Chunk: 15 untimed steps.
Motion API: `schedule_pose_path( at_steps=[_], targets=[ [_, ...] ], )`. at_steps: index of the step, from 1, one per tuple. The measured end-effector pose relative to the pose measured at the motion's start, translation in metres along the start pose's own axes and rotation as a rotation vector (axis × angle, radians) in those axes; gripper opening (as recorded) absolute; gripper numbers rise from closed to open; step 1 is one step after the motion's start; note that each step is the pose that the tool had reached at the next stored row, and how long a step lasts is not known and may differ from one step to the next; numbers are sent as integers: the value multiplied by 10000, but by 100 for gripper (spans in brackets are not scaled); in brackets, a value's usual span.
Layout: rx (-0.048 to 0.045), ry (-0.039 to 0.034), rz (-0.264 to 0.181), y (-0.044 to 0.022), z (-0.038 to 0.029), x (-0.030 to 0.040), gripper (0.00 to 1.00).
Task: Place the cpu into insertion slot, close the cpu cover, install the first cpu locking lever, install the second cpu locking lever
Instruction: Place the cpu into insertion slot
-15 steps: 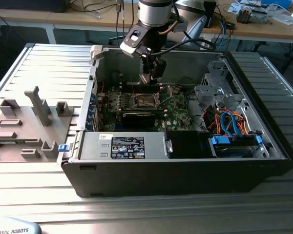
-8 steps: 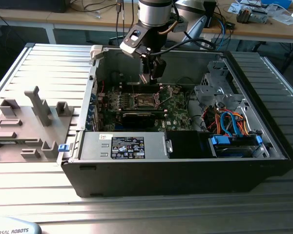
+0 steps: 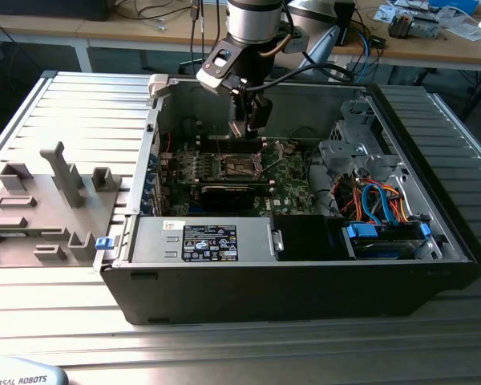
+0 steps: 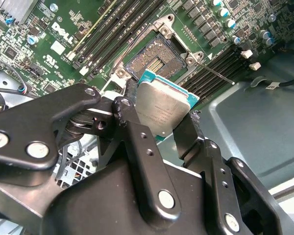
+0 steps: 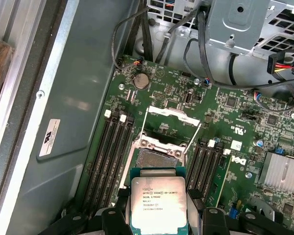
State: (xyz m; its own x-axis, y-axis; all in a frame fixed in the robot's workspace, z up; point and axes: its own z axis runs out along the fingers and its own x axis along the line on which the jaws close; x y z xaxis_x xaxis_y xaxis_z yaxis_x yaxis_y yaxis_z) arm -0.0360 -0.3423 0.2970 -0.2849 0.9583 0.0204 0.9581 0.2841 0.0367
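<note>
Chassis wall [image 3: 154, 152] is seen well off the insertion slot [image 3: 239, 166] toward the exterior view's left. Above the slot, the cpu [image 5: 158, 203] is clamped by two opposite edges in the gripper [image 3: 251, 127], held clear of the slot's silver rim. The cpu cover [image 5: 169, 113] is swung open at the slot's right edge. Drive cage [image 3: 349, 148] is set well off the slot to the right.

At the exterior view's centre the insertion slot [image 3: 239, 166] lies open from above. A bank of memory slots lies just below it in frame; drive cage [image 3: 346, 146] and cables [image 3: 377, 200] crowd the right
</note>
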Motion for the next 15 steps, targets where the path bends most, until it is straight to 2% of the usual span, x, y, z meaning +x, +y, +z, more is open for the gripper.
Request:
schedule_pose_path(
  at_steps=[15],
  targets=[
    [-3,-5,132,0,0,0,54]
  ],
)
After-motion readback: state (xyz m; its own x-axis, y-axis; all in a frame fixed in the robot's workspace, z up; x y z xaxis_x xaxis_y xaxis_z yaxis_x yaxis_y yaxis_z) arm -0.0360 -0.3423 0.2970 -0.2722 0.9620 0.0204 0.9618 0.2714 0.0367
